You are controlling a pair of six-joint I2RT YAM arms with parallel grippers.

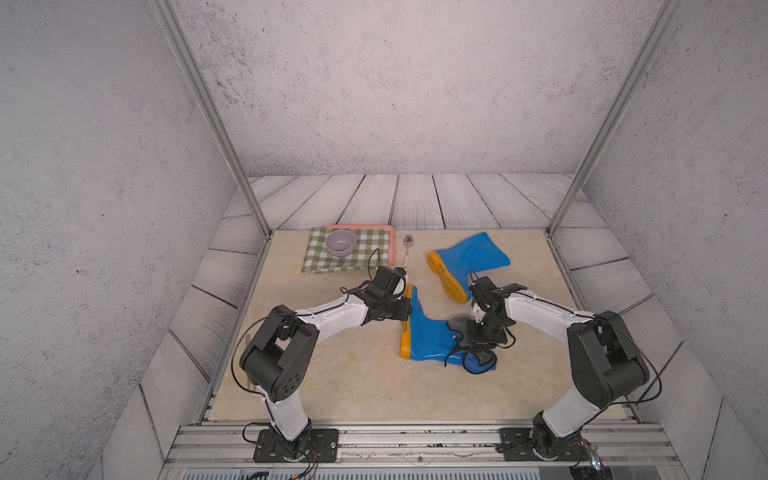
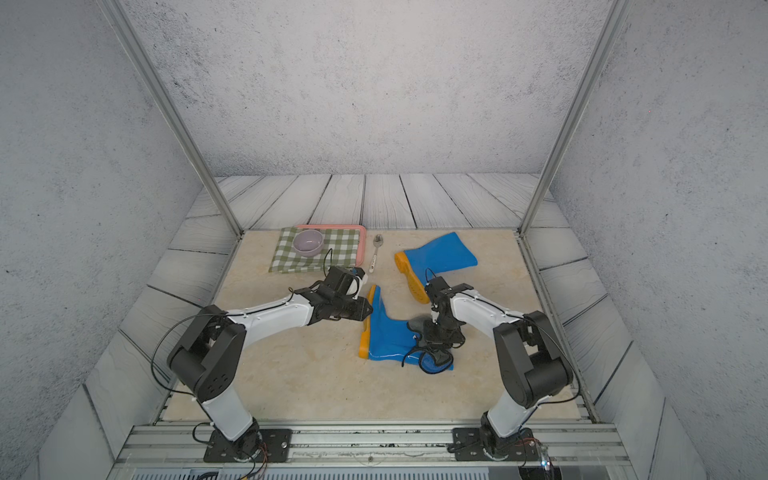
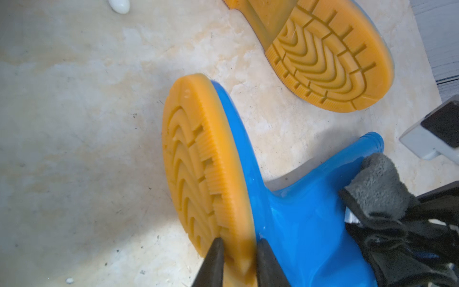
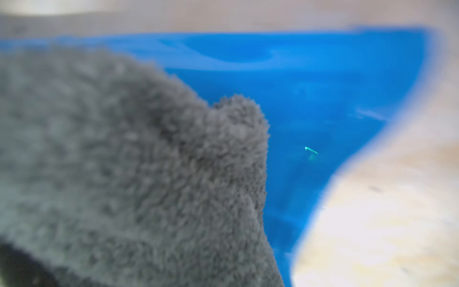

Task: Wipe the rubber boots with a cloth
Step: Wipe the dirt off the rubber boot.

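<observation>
Near boot point(image 1: 428, 336) lies on its side on the tabletop point(image 1: 332, 374), between the two grippers. Its yellow-orange sole point(image 3: 198, 161) faces the left gripper point(image 3: 238, 251) and its shaft opening faces the right gripper point(image 1: 478, 340).

Left gripper is narrow. In the left wrist view its two dark fingers point(image 3: 216, 251) straddle the sole's rim, one on the tread and one on the blue upper, so it looks like a pinch bracing the boot.

Right gripper's jaws are buried in the cloth point(image 4: 124, 161). They're closed down on a bunch of it, grey pile against the glossy blue shaft. A blue-backed corner trails onto the table below the gripper.

Far boot point(image 1: 469, 257) also lies on its side, beyond the right gripper and well apart from the left, with nothing touching it.

Handling, as a judgement:
- **Boots:** Probably light. The shaft is thin, glossy and likely slick, so it would flex and skid under wiping pressure.
- **Sole:** The stiff, grippy part, and its rim is the sensible place to hold.
- **Cloth:** Soft and limp. Grip it bunched, since loose edging or the loop could snag.
</observation>
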